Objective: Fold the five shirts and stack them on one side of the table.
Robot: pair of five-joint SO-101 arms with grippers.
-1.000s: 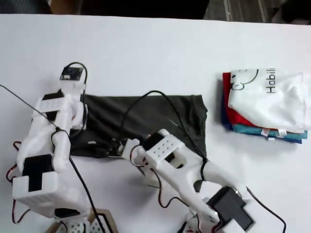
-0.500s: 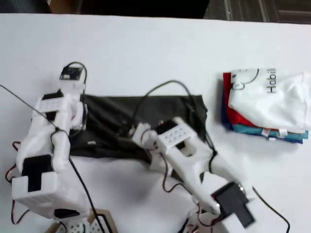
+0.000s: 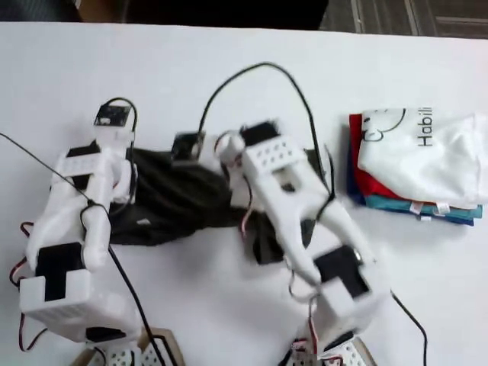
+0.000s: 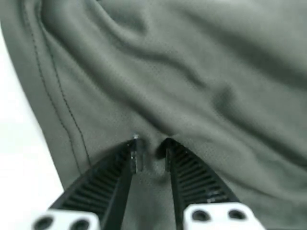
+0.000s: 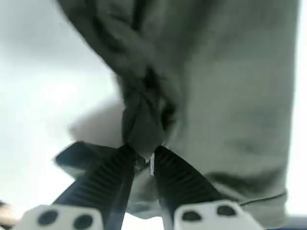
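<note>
Left tool (image 4: 149, 155) nipped on dark shirt (image 3: 175, 202), likely anchoring it on counter (image 3: 229, 76); right tool (image 5: 147, 160) clamped on bunched cloth, raised for the fold.

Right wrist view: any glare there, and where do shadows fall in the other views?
Right wrist view: the table is washed out to white, with a soft grey shadow beside the bunched dark shirt in the right gripper. Left wrist view: even light, shading only in folds near the left gripper. High view: no glare, the table evenly bright.
</note>
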